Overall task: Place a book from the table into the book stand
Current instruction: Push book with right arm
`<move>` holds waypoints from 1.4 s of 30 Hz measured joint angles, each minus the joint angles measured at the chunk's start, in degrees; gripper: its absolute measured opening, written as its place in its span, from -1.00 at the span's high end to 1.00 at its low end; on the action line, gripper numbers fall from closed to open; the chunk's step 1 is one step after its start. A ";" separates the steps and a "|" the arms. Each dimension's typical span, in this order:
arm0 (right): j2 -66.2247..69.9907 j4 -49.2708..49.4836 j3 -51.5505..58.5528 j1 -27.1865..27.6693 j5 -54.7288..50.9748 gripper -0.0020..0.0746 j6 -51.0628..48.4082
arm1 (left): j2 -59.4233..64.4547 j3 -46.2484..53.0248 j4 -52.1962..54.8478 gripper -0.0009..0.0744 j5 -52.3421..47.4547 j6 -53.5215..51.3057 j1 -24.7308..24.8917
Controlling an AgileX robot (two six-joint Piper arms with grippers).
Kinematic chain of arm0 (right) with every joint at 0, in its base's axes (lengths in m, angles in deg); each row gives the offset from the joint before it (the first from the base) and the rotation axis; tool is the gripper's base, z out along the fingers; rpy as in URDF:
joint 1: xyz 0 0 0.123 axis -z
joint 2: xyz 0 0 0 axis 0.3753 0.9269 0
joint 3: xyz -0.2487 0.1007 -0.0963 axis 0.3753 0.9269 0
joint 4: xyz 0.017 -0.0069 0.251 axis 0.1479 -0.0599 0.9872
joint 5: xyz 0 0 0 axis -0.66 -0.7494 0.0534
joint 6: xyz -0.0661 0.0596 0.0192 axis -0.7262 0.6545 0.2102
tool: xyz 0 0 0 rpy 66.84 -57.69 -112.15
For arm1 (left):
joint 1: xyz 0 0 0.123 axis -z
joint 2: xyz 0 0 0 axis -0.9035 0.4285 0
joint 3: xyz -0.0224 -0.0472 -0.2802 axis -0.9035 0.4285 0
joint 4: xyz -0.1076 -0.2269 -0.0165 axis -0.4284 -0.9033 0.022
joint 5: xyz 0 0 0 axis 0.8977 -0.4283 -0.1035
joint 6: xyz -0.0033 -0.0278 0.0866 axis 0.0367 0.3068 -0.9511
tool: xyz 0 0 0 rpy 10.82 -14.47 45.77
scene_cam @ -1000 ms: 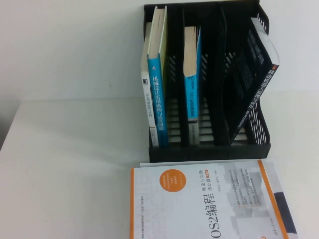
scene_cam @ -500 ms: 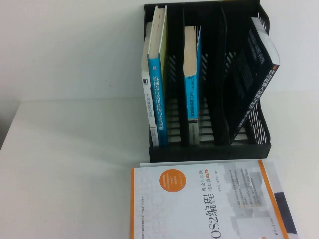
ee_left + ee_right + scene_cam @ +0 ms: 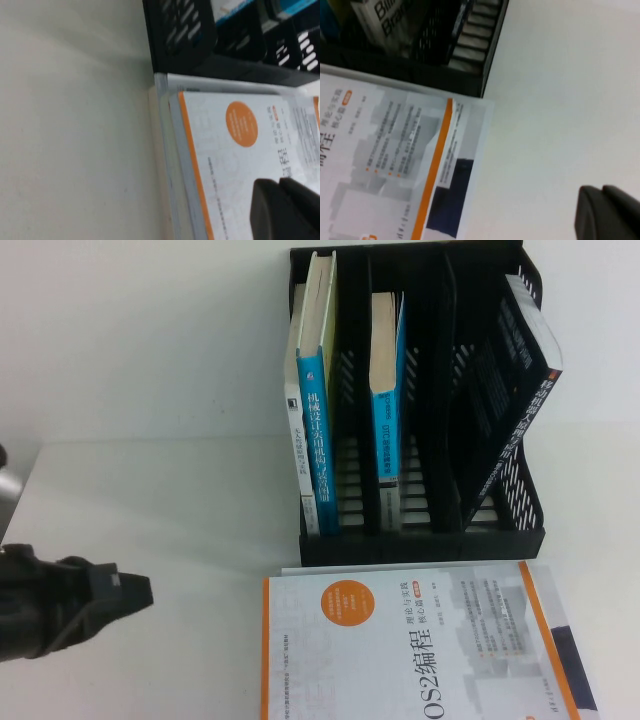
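A white book with an orange circle and orange stripe [image 3: 400, 650] lies flat on the table in front of the black book stand [image 3: 420, 543]. It rests on another white book or sheet. The book also shows in the left wrist view [image 3: 235, 150] and the right wrist view [image 3: 380, 165]. My left gripper [image 3: 140, 590] is shut and empty, to the left of the book; its fingertips [image 3: 270, 192] show against the book's cover. My right gripper [image 3: 602, 192] is shut and empty over bare table to the right of the book. It is out of the high view.
The stand holds a white book [image 3: 293, 430] and a blue book [image 3: 318, 440] in its left slot, a blue book [image 3: 385, 420] in the middle, and a black book [image 3: 510, 390] leaning at the right. No slot is empty. The white table [image 3: 150, 500] lies to the left.
My left arm has come into the high view at the lower left, reaching toward the book. The books and the stand have not moved.
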 joint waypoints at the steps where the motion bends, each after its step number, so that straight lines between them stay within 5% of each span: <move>1: 2.10 -0.03 -1.31 -0.63 -1.40 0.96 0.28 | 1.44 0.00 -0.69 0.99 -1.17 -0.74 0.00; 12: 26.67 14.61 -12.71 -0.55 -10.35 0.96 -3.34 | 10.04 0.00 -1.91 0.99 -3.83 -3.11 0.00; 19: 38.47 36.33 -12.80 9.68 -11.06 0.96 -17.11 | 10.25 -0.11 -2.25 0.99 -3.88 -3.57 0.00; 29: 42.58 37.48 -13.06 13.13 -10.93 0.96 -21.70 | 12.23 -0.32 -2.25 0.96 -3.23 -2.14 0.00; 37: 47.99 37.92 -13.08 11.70 -8.04 0.96 -22.12 | 18.99 -0.42 -2.15 0.54 -4.53 -0.77 0.00; 42: 50.85 38.54 -13.18 10.74 -7.63 0.96 -22.22 | 21.89 -0.42 -2.70 -0.01 -5.01 1.05 0.00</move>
